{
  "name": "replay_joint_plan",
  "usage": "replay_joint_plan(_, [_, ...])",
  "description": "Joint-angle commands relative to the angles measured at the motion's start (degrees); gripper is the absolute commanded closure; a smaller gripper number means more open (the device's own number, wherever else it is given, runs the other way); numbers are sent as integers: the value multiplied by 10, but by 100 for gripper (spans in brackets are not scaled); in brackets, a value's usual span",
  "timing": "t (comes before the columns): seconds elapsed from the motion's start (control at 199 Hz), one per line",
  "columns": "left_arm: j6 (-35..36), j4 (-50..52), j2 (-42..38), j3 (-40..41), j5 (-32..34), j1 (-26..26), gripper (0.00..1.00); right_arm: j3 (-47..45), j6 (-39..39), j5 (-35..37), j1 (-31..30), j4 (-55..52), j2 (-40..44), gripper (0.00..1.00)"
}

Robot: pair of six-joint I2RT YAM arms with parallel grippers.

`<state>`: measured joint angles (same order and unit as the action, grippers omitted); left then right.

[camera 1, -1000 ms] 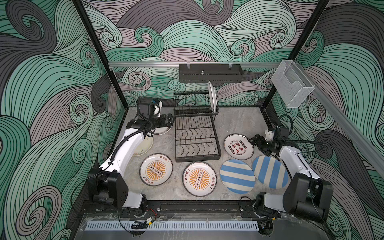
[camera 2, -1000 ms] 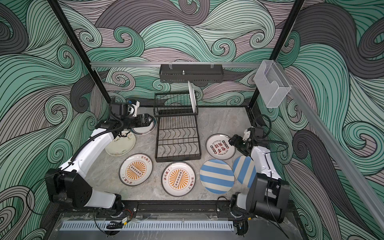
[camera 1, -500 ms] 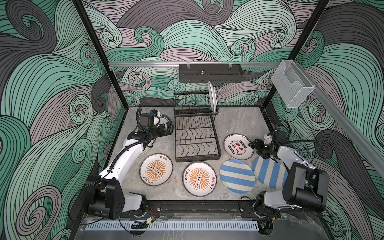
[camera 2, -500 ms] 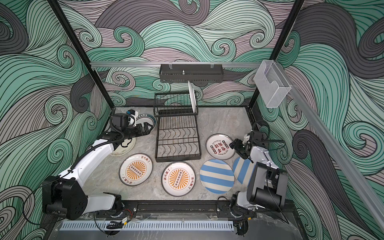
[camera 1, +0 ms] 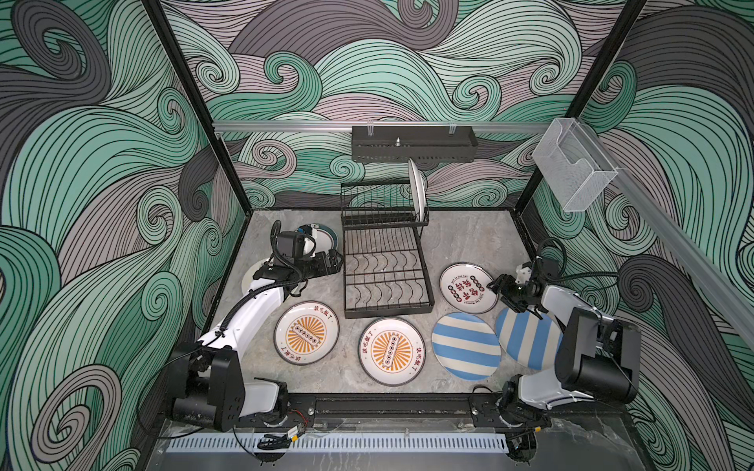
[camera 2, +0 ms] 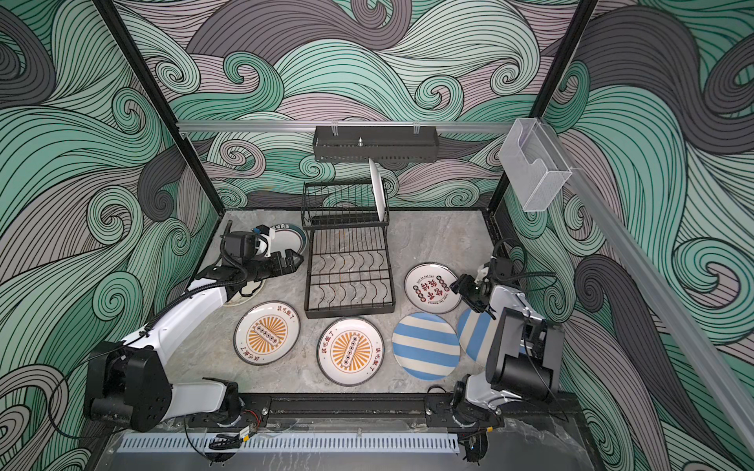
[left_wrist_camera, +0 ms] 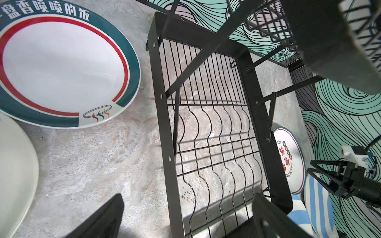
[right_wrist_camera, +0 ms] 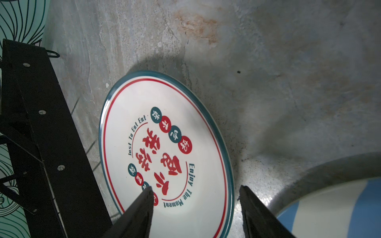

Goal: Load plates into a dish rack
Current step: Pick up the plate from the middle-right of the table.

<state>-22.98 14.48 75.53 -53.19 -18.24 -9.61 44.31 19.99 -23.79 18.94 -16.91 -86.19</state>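
**Hazards.** The left end effector (camera 1: pixel 331 262) hangs just beside the side frame of the dish rack (camera 1: pixel 387 315). A sideways drift could nudge the frame and unsettle the one plate standing upright (camera 1: pixel 417 195) in the raised tier. At the right, the red-lettered plate (right_wrist_camera: pixel 165 148) lies flat on the desk (camera 1: pixel 469 236), with a striped plate (right_wrist_camera: pixel 338 208) near it. Its glazed rim offers little purchase. A finger that presses on the face instead of getting under the edge would probably push the plate toward the rack. A shallow pinch could let it slip on lifting.

**End effectors.** The left one (left_wrist_camera: pixel 186 195) is spread wide and empty. It hangs over the rack's near side frame, with bare desk and the teal-rimmed plate (left_wrist_camera: pixel 61 68) to one side. The right end effector (right_wrist_camera: pixel 195 188) has its fingers apart and straddles the red-lettered plate's rim, one finger over the face and one over the desk. Nothing is pinched, and whether either finger touches the plate cannot be told. Seven plates lie flat on the desk.
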Motion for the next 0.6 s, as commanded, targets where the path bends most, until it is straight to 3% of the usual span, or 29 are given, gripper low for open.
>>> replay_joint_plan(0.0, [-6, -12, -5, 5, -14, 4, 1, -1, -7, 7, 2, 7, -21, 34])
replay_joint_plan(0.382, [-18, -29, -1, 38, -32, 3, 1, -2, -1, -17, 2, 31, -61, 43])
replay_joint_plan(0.598, [-20, -31, -1, 61, -33, 3, 1, -7, 14, -37, 2, 55, -76, 54])
